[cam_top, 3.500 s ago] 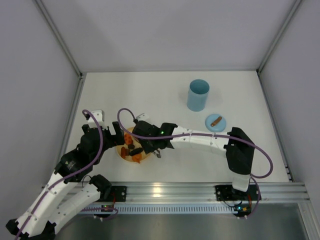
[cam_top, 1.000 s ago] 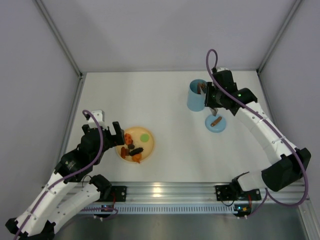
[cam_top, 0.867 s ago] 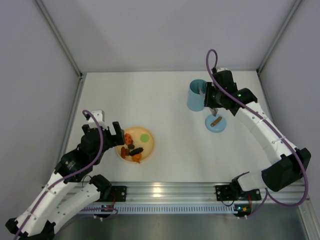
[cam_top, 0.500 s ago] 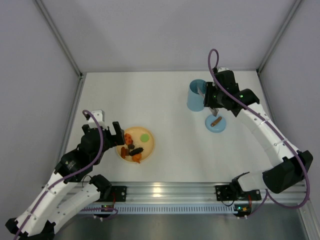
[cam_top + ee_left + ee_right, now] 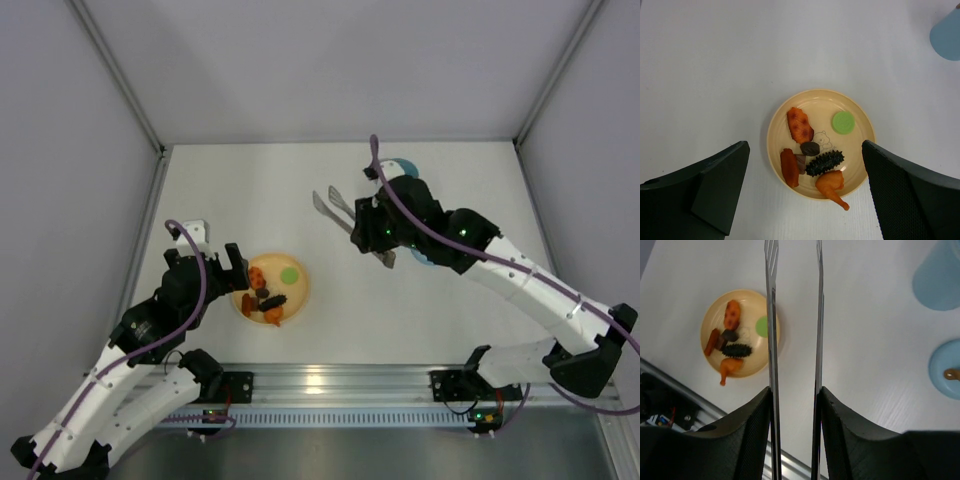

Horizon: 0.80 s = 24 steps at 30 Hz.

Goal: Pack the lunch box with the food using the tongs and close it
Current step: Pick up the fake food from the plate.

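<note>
Pinching the tongs from outside, the right pincer has left the lunch box, where it stood half a second ago, and now hangs over the middle of the table, between box and plate. The tongs' tips point up and to the left and carry nothing, whereas a second ago a brown piece showed between them at the box's mouth. The arm now covers most of the lunch box, so only a blue sliver of its rim shows at the far right of the table. The left pincer sits at the plate's left edge, where it was in every earlier frame, and the food on the plate lies as before.

From the left wrist, the left pincer's two fingers are spread wide on either side of the plate, touching nothing. Seven pieces lie on it: a ridged orange piece, a green disc, two small dark brown pieces, a black spiky piece, an orange strip and an orange drumstick.

From the right wrist, both fingers press on the tongs' two arms, which run apart and parallel with only bare table between them. The plate lies to their left. The lunch box stands at the upper right, and its lid lies flat below it, apart from it, brown handle upward.
</note>
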Available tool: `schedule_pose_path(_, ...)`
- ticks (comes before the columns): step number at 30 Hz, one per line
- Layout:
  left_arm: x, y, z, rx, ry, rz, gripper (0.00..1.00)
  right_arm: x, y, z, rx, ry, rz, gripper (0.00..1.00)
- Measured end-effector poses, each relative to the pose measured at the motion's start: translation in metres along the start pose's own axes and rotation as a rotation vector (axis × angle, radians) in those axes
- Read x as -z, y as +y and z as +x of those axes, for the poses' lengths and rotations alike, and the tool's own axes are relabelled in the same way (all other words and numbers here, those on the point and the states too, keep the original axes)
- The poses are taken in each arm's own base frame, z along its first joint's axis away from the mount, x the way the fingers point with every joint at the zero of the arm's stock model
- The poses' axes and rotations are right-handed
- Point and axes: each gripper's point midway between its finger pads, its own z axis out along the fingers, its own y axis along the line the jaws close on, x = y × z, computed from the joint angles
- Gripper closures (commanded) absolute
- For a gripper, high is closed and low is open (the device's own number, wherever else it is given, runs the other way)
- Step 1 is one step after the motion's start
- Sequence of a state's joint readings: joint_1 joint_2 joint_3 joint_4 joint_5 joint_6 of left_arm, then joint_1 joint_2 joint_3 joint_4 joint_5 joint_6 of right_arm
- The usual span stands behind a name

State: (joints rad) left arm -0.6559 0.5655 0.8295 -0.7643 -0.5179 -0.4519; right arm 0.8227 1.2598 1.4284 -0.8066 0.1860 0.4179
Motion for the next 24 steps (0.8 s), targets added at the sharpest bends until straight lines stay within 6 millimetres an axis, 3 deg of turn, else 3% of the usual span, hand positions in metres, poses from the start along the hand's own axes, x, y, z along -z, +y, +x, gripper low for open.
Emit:
schedule_pose_path(4, 0.0, 0.0, 0.0, 0.0, 0.0, -0.001, 0.01, -0.012, 0.048, 0.026, 0.051, 0.064, -0.091, 0.59)
schedule_pose_path(9, 0.0, 0.001, 0.0, 0.003, -0.002, -0.004, 0.01, -0.048, 0.084, 0.061, 0.088, 0.153, -0.118, 0.59)
schedule_pose_path(16, 0.0, 0.001, -0.001, 0.004, -0.003, -0.007, 0.01, -0.08, 0.118, 0.105, 0.137, 0.256, -0.138, 0.57)
schedule_pose_path(24, 0.0, 0.001, -0.001, 0.007, -0.003, -0.007, 0.01, -0.099, 0.142, 0.128, 0.158, 0.304, -0.152, 0.54)
